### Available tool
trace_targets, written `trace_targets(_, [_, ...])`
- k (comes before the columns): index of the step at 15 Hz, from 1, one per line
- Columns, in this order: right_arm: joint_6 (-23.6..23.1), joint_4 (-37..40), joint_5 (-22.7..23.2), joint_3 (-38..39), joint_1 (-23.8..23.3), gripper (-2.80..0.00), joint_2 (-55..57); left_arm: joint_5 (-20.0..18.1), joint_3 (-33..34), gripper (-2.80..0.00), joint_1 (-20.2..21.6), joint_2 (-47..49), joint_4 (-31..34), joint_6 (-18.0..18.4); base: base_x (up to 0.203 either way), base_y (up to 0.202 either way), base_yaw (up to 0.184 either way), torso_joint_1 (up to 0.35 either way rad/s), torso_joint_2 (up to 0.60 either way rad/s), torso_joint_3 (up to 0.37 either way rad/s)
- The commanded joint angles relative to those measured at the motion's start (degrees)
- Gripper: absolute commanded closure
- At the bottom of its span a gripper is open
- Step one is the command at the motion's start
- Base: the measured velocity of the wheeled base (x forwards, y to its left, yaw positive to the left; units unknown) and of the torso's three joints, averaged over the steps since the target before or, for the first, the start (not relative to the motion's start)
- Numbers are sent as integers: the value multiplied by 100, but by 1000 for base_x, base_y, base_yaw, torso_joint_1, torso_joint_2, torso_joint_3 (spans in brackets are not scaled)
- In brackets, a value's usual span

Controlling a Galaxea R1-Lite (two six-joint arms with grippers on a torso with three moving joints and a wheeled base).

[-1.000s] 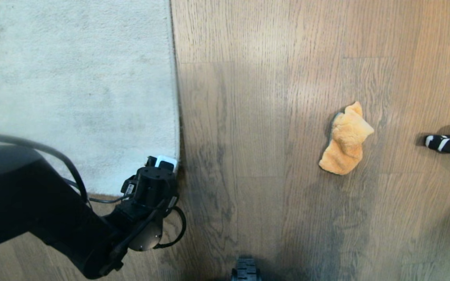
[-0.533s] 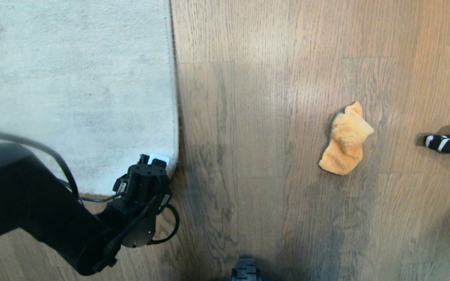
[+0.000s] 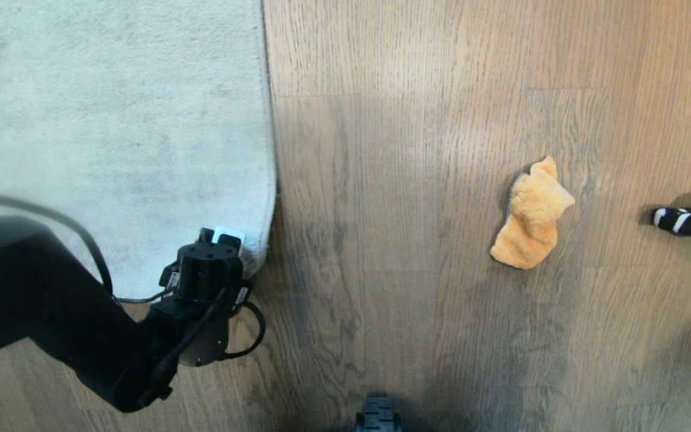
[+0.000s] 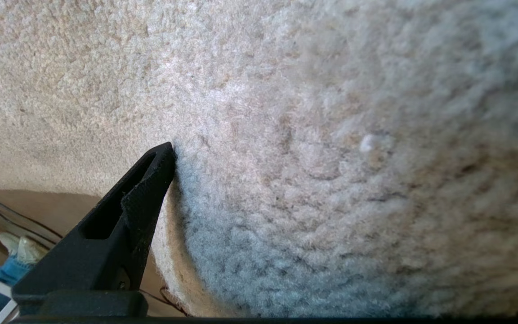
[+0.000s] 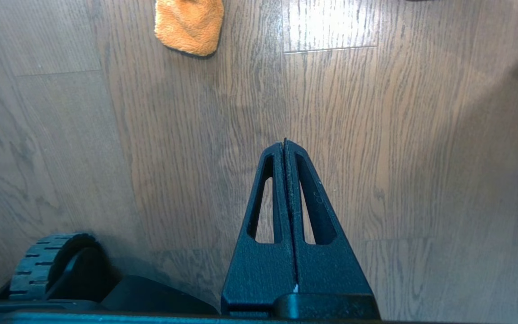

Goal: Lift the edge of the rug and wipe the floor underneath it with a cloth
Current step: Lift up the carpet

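Since a second ago my left arm has slid toward 10 o'clock in the head view, and the rug edge point(image 3: 261, 240) has gone with it: the near corner now bulges and sits pulled in from where it lay. My left pincer point(image 3: 225, 240) is at that corner, at roughly 8 o'clock in the head view. Its jaws stand spread wide; in the left wrist view one black finger point(image 4: 128, 216) presses against the grey pile of the rug edge point(image 4: 250, 252), which curls up, its pale rim showing. The other finger is out of sight, so I cannot tell whether the corner is truly pinched.

The cloth point(image 3: 531, 216), orange and crumpled, lies on the floor point(image 3: 393, 180) at 3 o'clock, well apart from the rug, untouched.

My right pincer point(image 5: 285, 148) is pressed together, empty, above bare planks, with the cloth point(image 5: 189, 24) toward 11 o'clock of it. A black-and-white striped object point(image 3: 690, 223) lies at the far 3 o'clock edge.
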Motion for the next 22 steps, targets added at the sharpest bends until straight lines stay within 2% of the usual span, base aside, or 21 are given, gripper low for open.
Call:
trace_targets(1, [1,-3,0,0,1,0,-2,-110,-9,-280,60,65,-187,27,0,0,0,0,0,0])
trace_targets(3, [1,-3,0,0,1,0,-2,-117,-36,-280,69,55,-209,83,0,0,0,0,0,0])
trace_targets(4, [1,-3,0,0,1,0,-2,-123,-36,0,85,22,-200,117,0,0,0,0,0,0])
trace_targets(7, [1,-3,0,0,1,0,-2,-123,-44,0,78,-58,-225,107,0,0,0,0,0,0])
trace_targets(11, [1,-3,0,0,1,0,-2,-132,-8,0,87,-149,-635,85,0,0,0,0,0,0])
trace_targets(17, [1,-3,0,0,1,0,-2,-128,41,0,95,-748,-608,107,0,0,0,0,0,0])
trace_targets(22, [1,-3,0,0,1,0,-2,-133,390,0,88,-1392,-597,96,0,0,0,0,0,0])
